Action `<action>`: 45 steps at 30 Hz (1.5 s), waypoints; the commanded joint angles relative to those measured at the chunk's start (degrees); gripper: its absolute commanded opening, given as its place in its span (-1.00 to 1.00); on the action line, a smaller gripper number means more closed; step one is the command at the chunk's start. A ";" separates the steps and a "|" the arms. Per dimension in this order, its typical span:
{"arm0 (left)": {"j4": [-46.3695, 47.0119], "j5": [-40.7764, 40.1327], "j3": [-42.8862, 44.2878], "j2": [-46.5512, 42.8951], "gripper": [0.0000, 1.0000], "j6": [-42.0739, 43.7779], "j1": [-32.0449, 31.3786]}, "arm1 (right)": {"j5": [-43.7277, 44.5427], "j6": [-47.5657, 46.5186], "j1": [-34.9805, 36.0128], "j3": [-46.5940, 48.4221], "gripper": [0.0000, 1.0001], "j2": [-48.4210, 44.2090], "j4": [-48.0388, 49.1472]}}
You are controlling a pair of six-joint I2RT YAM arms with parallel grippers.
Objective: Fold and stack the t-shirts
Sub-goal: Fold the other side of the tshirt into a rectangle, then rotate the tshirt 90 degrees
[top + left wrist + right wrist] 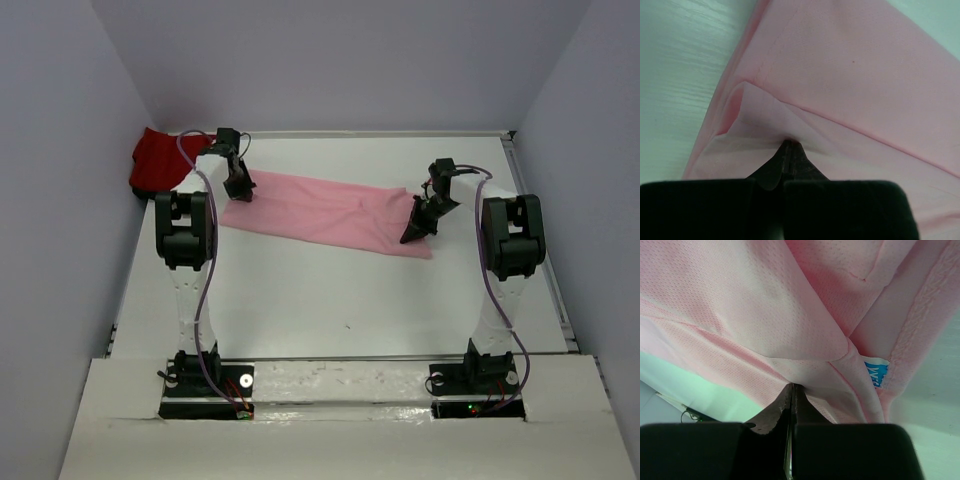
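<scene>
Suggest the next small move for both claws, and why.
Probably lift both together: the left claw and right claw are each shut on an opposite end of the pink t-shirt, stretched out on the table, so an even rise could start the fold.

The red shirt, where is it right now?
In the top view, the red shirt lies bunched in the far left corner of the table by the wall, just left of the left gripper and the pink shirt.

Robot lab w/ plain-walled enclosure [340, 70]
</scene>
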 commanded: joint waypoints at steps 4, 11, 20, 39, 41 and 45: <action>-7.34 -1.96 4.80 1.70 -1.00 0.46 -0.19 | 1.00 -0.90 0.54 1.60 -1.00 -1.16 -1.14; -9.89 -3.81 2.96 1.44 -1.00 -0.33 0.08 | 3.02 -1.51 -0.59 4.06 -1.00 -0.02 -3.07; -8.14 -3.02 -6.61 -2.95 -1.00 -2.52 0.08 | 4.51 -3.18 -4.55 8.19 -1.00 2.00 -4.91; -4.53 -3.11 -23.85 -14.99 -1.00 -7.18 -0.10 | 5.21 -3.80 -6.22 13.81 -1.00 7.45 -5.79; -4.35 -3.11 -24.90 -15.70 -1.00 -7.45 -0.10 | 5.39 -3.80 -6.75 15.13 -1.00 7.89 -6.14; -4.53 -3.37 -25.87 -16.58 -1.00 -7.45 -0.10 | 5.66 -3.97 -7.28 16.80 -1.00 8.95 -6.59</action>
